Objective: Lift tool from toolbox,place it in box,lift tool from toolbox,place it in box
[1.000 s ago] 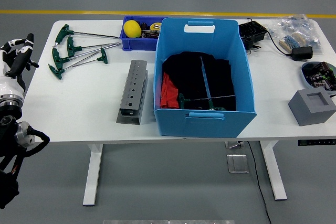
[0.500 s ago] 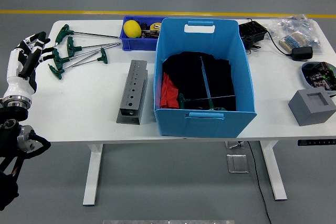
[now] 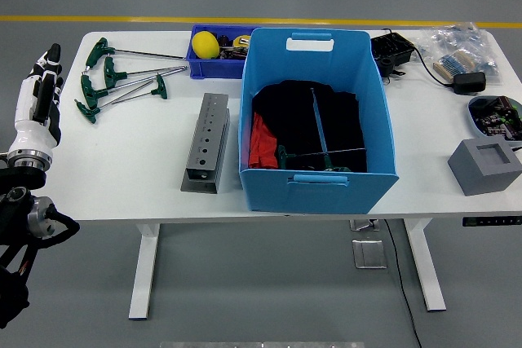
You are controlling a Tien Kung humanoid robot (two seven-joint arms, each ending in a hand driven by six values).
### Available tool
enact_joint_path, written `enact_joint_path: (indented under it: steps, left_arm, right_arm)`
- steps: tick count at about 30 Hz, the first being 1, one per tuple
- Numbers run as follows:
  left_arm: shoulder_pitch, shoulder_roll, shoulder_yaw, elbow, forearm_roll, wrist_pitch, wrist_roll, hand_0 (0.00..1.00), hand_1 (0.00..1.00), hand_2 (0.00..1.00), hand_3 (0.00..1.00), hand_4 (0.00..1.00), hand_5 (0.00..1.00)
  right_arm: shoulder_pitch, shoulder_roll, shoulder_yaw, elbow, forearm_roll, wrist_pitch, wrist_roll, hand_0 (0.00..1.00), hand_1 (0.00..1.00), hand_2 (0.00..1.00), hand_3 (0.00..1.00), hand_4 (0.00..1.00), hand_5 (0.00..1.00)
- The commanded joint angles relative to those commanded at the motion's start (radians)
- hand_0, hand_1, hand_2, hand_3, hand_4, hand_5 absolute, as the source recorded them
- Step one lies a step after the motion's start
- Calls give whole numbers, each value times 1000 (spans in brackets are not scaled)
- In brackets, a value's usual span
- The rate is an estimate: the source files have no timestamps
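The left hand (image 3: 41, 95) stands at the left edge of the counter (image 3: 122, 169), raised edge-on to the camera with its fingers (image 3: 49, 63) extended together and pointing away; they hold nothing. The right hand is not in view. The T-handle tools (image 3: 114, 79) lie loose on the counter's far-left area, just to the right of the left hand and slightly beyond it, green handles toward the hand, steel shafts running rightward toward the small blue tray (image 3: 214, 61). Their long axes lie roughly across the picture, some slanting. The large blue box (image 3: 316, 120) sits mid-counter, well to the right of the tools, and already holds a tool with a green handle lying over dark cloth. A grey metal holder (image 3: 205, 143) lies between tools and box. Judgement: the left hand is the nearer, and the reach is a short move right and forward onto the handles. Compared with half a second ago, the hand has turned from a splayed, palm-showing pose to a narrower edge-on one and sits slightly further left; the tools and box are unchanged.
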Motion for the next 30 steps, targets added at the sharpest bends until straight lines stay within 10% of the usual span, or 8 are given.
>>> enact_joint_path:
  steps: [18,19,24,25,30]
  left_arm:
    - [-8,0,-6,6,-33,52,-21,993,998,998,912,998,820]
    - [-8,-1,-7,6,-37,54,-23,961,990,998,911,918,363]
    - [-8,-1,-10,6,-50,61,-31,961,990,998,911,918,363]
    - [-8,-2,-11,6,-48,63,-31,934,963,998,920,539,42]
    - [-10,-2,-8,7,-36,95,-41,934,963,998,920,539,42]
  right_arm:
    - [7,-1,-4,0,8,0,2,675,644,722,569,824,636]
    - [8,-2,-4,0,9,0,3,675,644,721,569,824,636]
    - [9,-2,-4,0,10,0,3,675,644,721,569,824,636]
    - [9,-2,-5,0,10,0,4,675,644,722,569,824,636]
    - [10,-3,-5,0,10,0,3,675,644,722,569,824,636]
